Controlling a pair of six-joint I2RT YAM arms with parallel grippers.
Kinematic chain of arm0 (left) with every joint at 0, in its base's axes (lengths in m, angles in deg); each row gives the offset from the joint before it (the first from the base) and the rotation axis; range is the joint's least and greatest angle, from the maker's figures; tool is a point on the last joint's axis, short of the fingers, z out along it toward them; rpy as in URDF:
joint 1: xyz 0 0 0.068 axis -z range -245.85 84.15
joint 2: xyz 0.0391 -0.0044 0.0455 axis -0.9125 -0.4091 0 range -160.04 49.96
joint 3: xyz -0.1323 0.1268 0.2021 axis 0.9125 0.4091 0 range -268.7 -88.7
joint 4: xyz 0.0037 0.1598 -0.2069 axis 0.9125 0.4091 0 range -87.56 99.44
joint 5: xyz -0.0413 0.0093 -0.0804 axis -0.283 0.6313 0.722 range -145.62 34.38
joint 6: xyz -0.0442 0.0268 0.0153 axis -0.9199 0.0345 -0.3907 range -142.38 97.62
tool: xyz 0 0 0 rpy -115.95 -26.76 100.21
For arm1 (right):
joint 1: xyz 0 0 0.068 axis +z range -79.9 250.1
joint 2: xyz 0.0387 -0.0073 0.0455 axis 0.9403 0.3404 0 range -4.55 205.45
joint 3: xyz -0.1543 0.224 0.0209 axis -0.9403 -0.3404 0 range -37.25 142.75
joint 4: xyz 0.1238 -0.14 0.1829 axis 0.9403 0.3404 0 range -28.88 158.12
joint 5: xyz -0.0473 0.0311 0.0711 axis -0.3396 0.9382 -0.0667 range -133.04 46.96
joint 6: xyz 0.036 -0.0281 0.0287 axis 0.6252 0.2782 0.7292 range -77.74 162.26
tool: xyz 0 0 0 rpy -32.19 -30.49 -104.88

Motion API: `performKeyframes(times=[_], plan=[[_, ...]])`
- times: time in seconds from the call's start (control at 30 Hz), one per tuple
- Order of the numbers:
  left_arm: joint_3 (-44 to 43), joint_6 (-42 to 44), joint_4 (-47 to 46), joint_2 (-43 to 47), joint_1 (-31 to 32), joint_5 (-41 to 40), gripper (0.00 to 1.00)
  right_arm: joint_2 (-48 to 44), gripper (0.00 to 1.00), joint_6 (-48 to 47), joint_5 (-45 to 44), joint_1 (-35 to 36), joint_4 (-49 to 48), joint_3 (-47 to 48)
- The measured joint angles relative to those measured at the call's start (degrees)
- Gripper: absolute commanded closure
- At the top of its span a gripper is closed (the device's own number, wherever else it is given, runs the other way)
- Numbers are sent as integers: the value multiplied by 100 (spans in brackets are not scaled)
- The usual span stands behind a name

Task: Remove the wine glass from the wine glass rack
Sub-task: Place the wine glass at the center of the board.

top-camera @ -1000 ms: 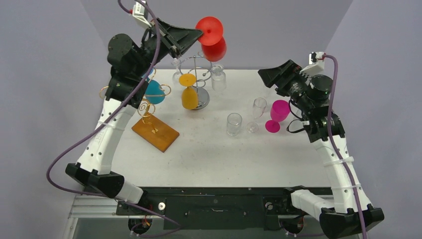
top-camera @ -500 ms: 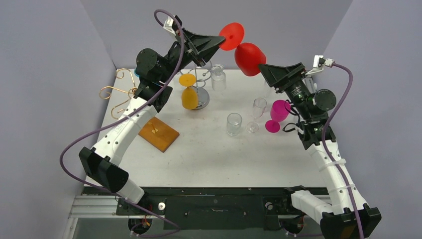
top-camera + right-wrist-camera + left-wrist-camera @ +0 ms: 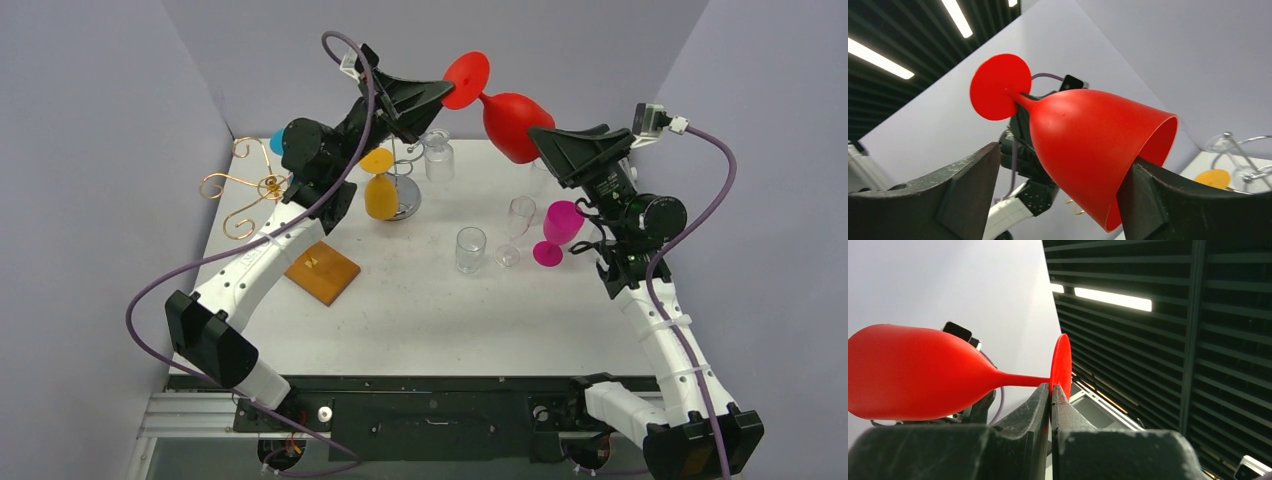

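The left arm (image 3: 250, 265) rises steeply from its base and leans right, its wrist just left of the red wine glass (image 3: 512, 120). The left pincer (image 3: 440, 92) is closed on the rim of the glass's foot, its fingers (image 3: 1028, 410) almost meeting. The right arm (image 3: 665, 320) stands up from its base and bends left, its wrist just right of the glass. The right pincer (image 3: 545, 140) is spread wide, one finger on either side of the bowl, not gripping it.
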Motion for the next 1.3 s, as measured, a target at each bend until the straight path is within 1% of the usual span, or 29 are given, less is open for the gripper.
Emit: performKeyframes(times=[0.13, 0.17, 0.2, 0.23, 0.27, 0.33, 0.37, 0.4, 0.43, 0.47, 0.5, 0.57, 0.6, 0.63, 0.67, 0.7, 0.73, 0.77, 0.8, 0.83, 0.87, 0.9, 0.93, 1.07, 1.13, 1.2, 1.3], plan=[[39, -201, -282, 17, 37, 2, 100, 72, 35, 435, 190, 0, -619, -2], [66, -232, -343, 37, 46, 2, 100, 94, 40, 542, 243, 0, -754, -2], [103, -254, -378, 72, 52, 2, 100, 111, 44, 656, 286, 0, -876, -2], [149, -280, -396, 118, 61, 4, 100, 120, 51, 745, 330, 0, -990, -2], [208, -308, -424, 177, 70, 7, 100, 122, 56, 846, 367, 0, -1088, -2], [275, -345, -463, 267, 87, 9, 99, 120, 75, 1029, 433, 0, -1281, -2], [299, -352, -487, 313, 90, 13, 95, 120, 80, 1093, 463, 2, -1353, -2], [323, -354, -516, 354, 94, 17, 92, 120, 88, 1150, 501, 4, -1401, -2], [354, -345, -525, 402, 101, 17, 91, 120, 91, 1252, 531, 7, -1451, -2], [409, -326, -505, 452, 101, 11, 87, 114, 99, 1338, 551, 15, -1545, 0], [457, -319, -492, 474, 85, 0, 84, 76, 100, 1392, 553, 55, -1635, 7], [605, -278, -431, 494, 50, 4, 74, -55, 100, 1405, 597, 107, -1668, 37], [662, -260, -415, 494, 57, 9, 67, -149, 100, 1366, 621, 107, -1617, 44], [719, -214, -407, 496, 68, 26, 64, -227, 100, 1287, 634, 103, -1499, 44], [772, -168, -393, 509, 81, 42, 58, -306, 100, 1211, 636, 101, -1384, 48], [796, -94, -352, 535, 90, 57, 54, -361, 100, 1110, 636, 101, -1224, 55], [835, -17, -284, 586, 90, 61, 45, -426, 100, 997, 634, 98, -1021, 63], [879, 81, -197, 660, 94, 63, 41, -474, 100, 857, 632, 98, -767, 81], [933, 181, -109, 743, 94, 63, 32, -535, 100, 684, 621, 96, -407, 120], [1021, 332, 20, 879, 94, 55, 28, -581, 100, 518, 595, 94, -98, 168], [1106, 455, 120, 992, 94, 50, 20, -632, 100, 339, 562, 76, 258, 245], [1228, 627, 291, 1165, 92, 37, 17, -691, 100, 138, 509, 61, 645, 337], [1298, 782, 413, 1274, 90, 26, 11, -752, 100, -59, 435, 57, 1038, 448], [1602, 1591, 1150, 1818, 81, -79, 0, -1029, 100, -981, -24, 17, 2822, 1106], [1694, 2006, 1569, 2017, 72, -133, 3, -1113, 100, -1397, -293, -2, 3661, 1475], [1727, 2463, 2037, 2170, 55, -190, 4, -1182, 100, -1746, -573, -9, 4424, 1777], [1775, 3224, 2776, 2369, 48, -308, 4, -1259, 100, -2326, -1217, -9, 5829, 2323]])
